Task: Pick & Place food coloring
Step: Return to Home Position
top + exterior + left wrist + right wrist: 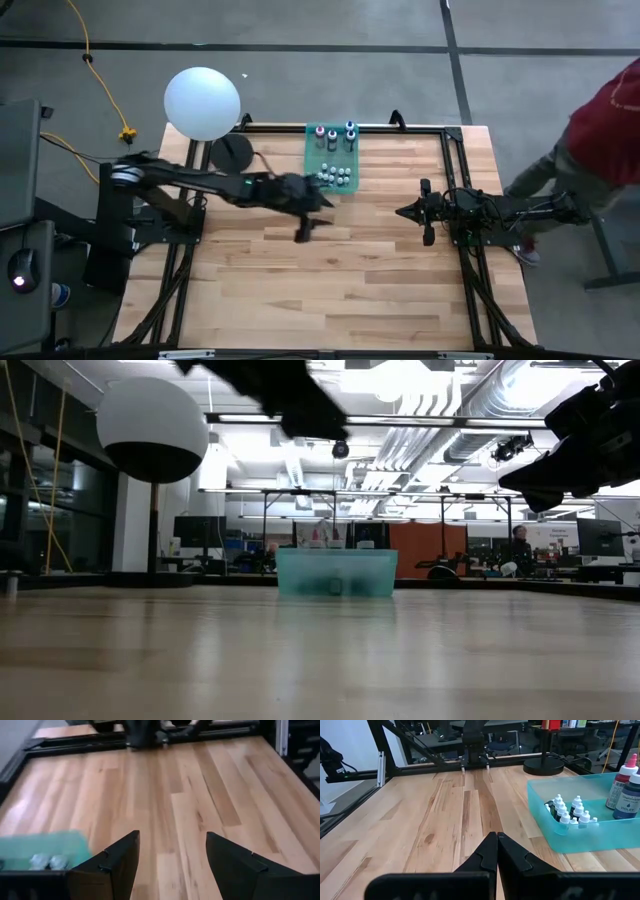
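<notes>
Wooden desk (300, 300) holds the bin (313, 160) of food coloring (336, 177) beside the left tool (313, 217), open and empty; right tool (404, 212) closed, empty. Homing: left tool should retract next.

One blue food coloring bottle (628, 795) reads "VIOLET" on its front.

Front half: bare worktop (330, 300) from side to side, free passage.
Centre: free boards between left gripper (172, 865), fingers spread, and right gripper (497, 851), fingers pressed together; both hang clear of the surface.
Far edge, middle: bin (312, 165) of food coloring bottles (335, 177); the taller ones top its rim.
Far left corner: white ball (202, 102) over a round base (232, 152), near the bin.
Left side: left arm (210, 182) spans the boards up to the bin's front.
Right side: person (600, 120) beyond the frame.
</notes>
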Tool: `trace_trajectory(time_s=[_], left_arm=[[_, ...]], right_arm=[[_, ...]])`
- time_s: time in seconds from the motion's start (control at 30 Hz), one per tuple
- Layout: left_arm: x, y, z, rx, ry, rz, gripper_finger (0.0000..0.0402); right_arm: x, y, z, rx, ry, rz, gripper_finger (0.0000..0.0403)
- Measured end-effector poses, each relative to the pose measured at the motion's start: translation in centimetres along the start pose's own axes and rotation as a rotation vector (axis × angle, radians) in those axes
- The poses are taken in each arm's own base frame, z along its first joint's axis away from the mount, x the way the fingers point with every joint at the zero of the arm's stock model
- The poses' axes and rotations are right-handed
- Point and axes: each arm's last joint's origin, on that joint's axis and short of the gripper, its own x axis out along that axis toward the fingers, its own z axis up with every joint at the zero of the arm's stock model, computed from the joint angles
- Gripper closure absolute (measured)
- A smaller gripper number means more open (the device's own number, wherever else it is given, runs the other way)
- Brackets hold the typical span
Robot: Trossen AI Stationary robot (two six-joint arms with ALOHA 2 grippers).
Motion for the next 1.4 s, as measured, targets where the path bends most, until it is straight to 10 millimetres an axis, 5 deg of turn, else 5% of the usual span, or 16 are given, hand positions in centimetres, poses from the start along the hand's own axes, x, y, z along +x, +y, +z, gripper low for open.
trace_trajectory(time_s=[0.3, 0.57, 0.97, 1.4], left_arm=[[-7.7, 1.3, -6.0, -0.097, -0.197, 0.085, 0.0182], [-11.8, 1.0, -10.7, -0.170, -0.361, 0.099, 0.0182], [-14.8, -0.5, -15.6, -0.164, -0.564, -0.028, 0.0182], [-16.8, -0.7, -17.7, -0.309, -0.688, 0.055, 0.0182]], right_arm=[[0.0, 0.0, 0.0, 0.000, 0.000, 0.000, 0.0402], [0.0, 0.0, 0.0, 0.000, 0.000, 0.000, 0.0402], [0.0, 0.0, 0.0, 0.000, 0.000, 0.000, 0.0402], [0.0, 0.0, 0.0, 0.000, 0.000, 0.000, 0.0402]])
